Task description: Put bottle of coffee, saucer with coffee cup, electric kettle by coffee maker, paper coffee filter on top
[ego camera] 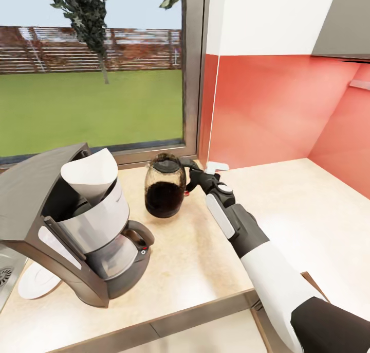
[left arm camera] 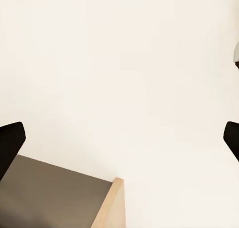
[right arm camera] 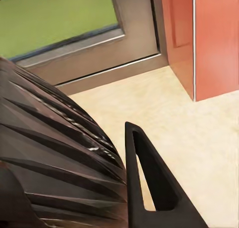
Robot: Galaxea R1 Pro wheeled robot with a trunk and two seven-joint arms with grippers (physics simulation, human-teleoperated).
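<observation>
Beige countertop (ego camera: 288, 198) runs below a window (ego camera: 92, 70) and a red wall (ego camera: 277, 111). Coffee maker (ego camera: 77, 229) stands at its left end, lid up, a white paper filter (ego camera: 95, 175) seated in its top. Just beside it stands the ribbed coffee bottle (ego camera: 165, 186). Right gripper (ego camera: 191, 175) is against the bottle's side; one finger (right arm camera: 154, 188) lies alongside the ribs (right arm camera: 55, 158), grip unconfirmed. Left gripper (left arm camera: 119, 138) has its fingers (left arm camera: 10, 143) spread wide, holding nothing.

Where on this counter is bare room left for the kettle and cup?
Free: the beige countertop right of the right hand, towards the red wall. Crowded: the left, with the grey coffee maker, white saucer and ribbed glass coffee bottle.
</observation>
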